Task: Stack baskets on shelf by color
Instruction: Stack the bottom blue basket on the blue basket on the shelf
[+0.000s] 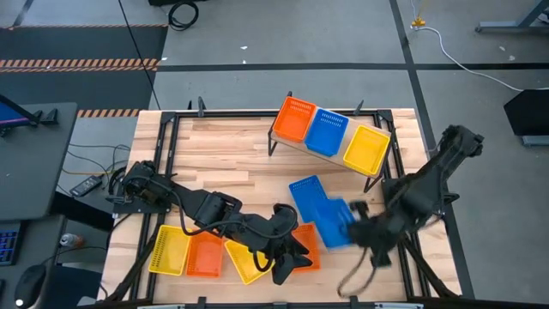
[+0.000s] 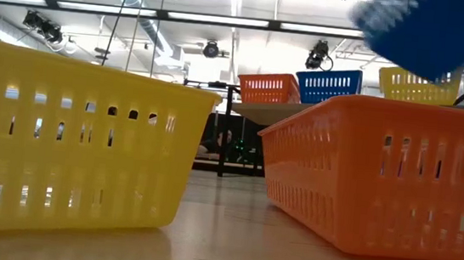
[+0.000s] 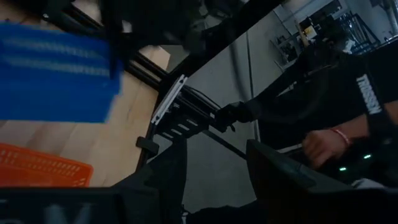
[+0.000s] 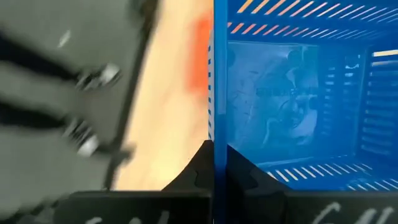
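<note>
My right gripper [image 1: 353, 225] [image 4: 213, 155] is shut on a blue basket [image 1: 333, 225] [image 2: 434, 30] held up over the table's middle right. A second blue basket [image 1: 305, 192] seems to lie just beyond it. The shelf [image 1: 283, 142] at the far middle carries an orange basket [image 1: 294, 118], a blue basket [image 1: 327, 132] and a yellow basket [image 1: 366, 148] side by side. My left gripper [image 1: 287, 268] [image 3: 214, 180] hovers open near the front edge over an orange basket [image 1: 306, 239], holding nothing. My right gripper pinches one side wall [image 4: 213, 93] of the blue basket at its rim, with one finger [image 4: 242, 171] inside the basket and the other outside. The fingers slant steeply down from above. The basket hangs tilted, lifted clear of the table.
At the near left, a yellow basket [image 1: 169, 250], an orange basket [image 1: 204, 255] and another yellow basket [image 1: 243, 260] lie in a row. Black frame bars [image 1: 167, 137] run along the table's edges. A person's hand [image 3: 323, 146] shows beyond the table in the left wrist view.
</note>
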`<move>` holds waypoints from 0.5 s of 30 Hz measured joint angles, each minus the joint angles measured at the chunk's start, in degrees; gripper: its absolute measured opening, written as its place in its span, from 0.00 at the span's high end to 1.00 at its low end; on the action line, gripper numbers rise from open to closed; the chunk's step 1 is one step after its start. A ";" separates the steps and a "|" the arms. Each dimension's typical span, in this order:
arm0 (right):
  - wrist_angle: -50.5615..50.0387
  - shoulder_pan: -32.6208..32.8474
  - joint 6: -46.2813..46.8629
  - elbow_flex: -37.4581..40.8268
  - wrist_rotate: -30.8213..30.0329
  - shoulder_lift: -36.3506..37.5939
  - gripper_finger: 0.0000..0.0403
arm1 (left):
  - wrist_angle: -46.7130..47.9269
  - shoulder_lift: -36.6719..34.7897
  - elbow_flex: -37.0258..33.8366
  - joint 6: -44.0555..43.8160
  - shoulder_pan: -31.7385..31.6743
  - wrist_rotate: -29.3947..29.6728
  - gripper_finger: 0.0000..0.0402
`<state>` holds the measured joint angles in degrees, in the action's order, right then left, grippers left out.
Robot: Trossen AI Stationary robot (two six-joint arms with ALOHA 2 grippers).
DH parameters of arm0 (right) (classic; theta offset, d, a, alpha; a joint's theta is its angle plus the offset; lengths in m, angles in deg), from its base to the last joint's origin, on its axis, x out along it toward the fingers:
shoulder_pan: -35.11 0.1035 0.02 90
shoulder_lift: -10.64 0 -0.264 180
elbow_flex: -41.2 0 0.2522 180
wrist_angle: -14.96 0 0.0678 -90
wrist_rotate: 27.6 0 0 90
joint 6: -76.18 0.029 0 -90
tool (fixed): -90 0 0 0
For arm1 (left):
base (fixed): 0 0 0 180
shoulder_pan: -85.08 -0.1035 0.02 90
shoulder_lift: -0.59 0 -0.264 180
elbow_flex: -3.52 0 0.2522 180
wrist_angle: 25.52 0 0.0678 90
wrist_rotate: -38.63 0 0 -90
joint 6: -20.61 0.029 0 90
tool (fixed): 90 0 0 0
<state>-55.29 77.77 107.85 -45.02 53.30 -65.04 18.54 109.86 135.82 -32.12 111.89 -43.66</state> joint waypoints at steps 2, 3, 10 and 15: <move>-2.51 -3.38 -2.49 -3.43 -5.16 0.93 0.98 | -0.02 0.00 0.00 0.00 0.04 -0.04 0.57; -3.65 -5.50 -3.91 -4.90 -7.33 1.24 0.98 | -0.04 0.00 0.00 0.00 0.04 -0.47 0.57; -6.85 -24.02 -12.95 -9.63 -11.86 2.24 0.98 | -0.81 -1.74 -0.09 3.17 0.08 -4.58 0.57; -7.50 -35.01 -17.73 -10.92 -11.85 2.36 0.98 | -0.76 -4.30 -0.07 6.87 0.06 -2.91 0.57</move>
<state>-62.79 42.77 90.12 -55.94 41.45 -62.68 17.78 105.56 135.76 -25.25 111.95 -46.57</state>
